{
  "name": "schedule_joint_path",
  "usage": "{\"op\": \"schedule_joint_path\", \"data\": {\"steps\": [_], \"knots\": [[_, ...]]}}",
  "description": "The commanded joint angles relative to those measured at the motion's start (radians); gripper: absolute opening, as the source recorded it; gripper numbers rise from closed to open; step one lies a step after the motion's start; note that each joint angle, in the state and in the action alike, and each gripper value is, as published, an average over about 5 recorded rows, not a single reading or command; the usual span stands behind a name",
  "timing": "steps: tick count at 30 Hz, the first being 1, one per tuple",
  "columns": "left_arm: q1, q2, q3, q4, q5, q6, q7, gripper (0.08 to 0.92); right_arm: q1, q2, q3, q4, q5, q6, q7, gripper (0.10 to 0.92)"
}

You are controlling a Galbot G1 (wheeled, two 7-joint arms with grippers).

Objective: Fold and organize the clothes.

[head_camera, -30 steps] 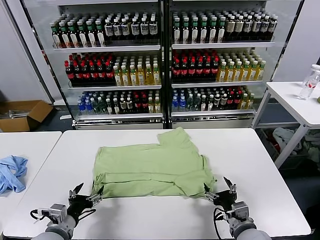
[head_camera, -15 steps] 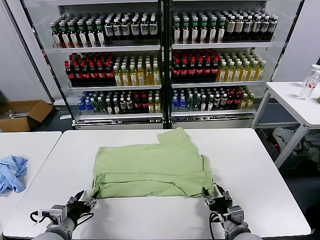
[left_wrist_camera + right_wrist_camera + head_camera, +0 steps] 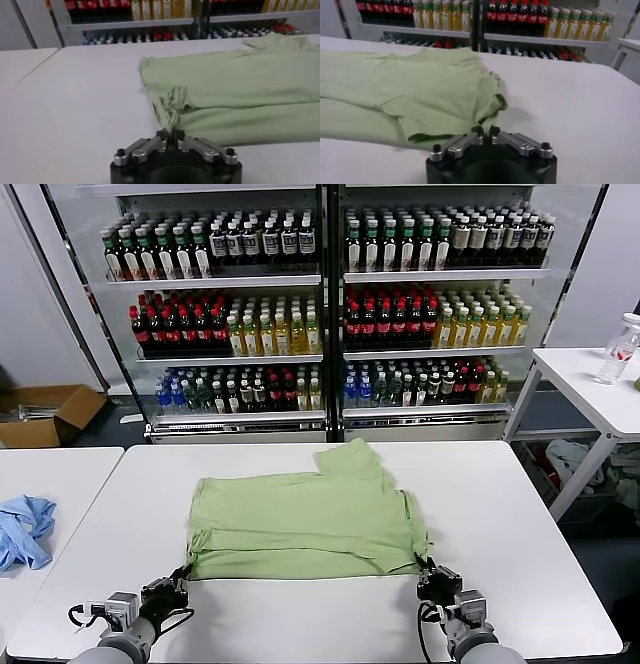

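The light green polo shirt (image 3: 305, 519) lies partly folded on the white table (image 3: 330, 619), one sleeve sticking out toward the far side. No collar or print shows. My left gripper (image 3: 182, 574) is shut on the shirt's near left corner, as the left wrist view (image 3: 170, 134) shows, with cloth pinched between its fingertips. My right gripper (image 3: 425, 569) is shut on the shirt's near right corner, also seen in the right wrist view (image 3: 486, 130). The shirt lies in the right part of the left wrist view and the left part of the right wrist view.
A light blue cloth (image 3: 22, 529) lies on a second table at the left. Drink coolers (image 3: 325, 304) stand behind the table. A cardboard box (image 3: 45, 414) sits on the floor at the left. Another white table (image 3: 590, 384) with bottles stands at the right.
Both grippers were open just short of the shirt's near corners. They moved down and closed on the corners.
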Motion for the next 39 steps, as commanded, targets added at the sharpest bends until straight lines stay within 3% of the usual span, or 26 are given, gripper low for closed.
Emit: {"op": "schedule_joint_path", "data": {"steps": [1, 13, 19, 23, 27, 33, 39], "knots": [[0.082, 0.0, -0.012, -0.115, 0.002, -0.026, 0.019, 0.103, -0.057, -0.04, 0.066, 0.061, 0.02, 0.008, -0.006, 0.122], [0.407, 0.029, -0.105, -0.263, 0.161, -0.055, 0.06, 0.085, -0.437, -0.018, 0.126, 0.241, -0.131, 0.113, 0.005, 0.122], [0.423, 0.015, -0.107, -0.27, 0.161, -0.05, 0.069, 0.085, -0.481, -0.011, 0.138, 0.263, -0.142, 0.136, 0.043, 0.128], [0.399, 0.008, -0.103, -0.278, 0.163, -0.037, 0.059, 0.095, -0.484, -0.008, 0.148, 0.294, -0.139, 0.099, 0.072, 0.213], [0.358, 0.004, -0.12, -0.307, 0.158, -0.033, 0.057, 0.18, -0.472, -0.015, 0.176, 0.37, -0.121, 0.055, 0.062, 0.317], [0.321, 0.005, -0.177, -0.387, 0.128, -0.002, 0.063, 0.37, -0.36, -0.046, 0.239, 0.482, -0.017, -0.054, 0.07, 0.482], [0.12, 0.035, -0.138, -0.281, 0.058, -0.018, 0.091, 0.544, 0.006, -0.055, 0.151, 0.335, 0.098, -0.169, 0.099, 0.655]]}}
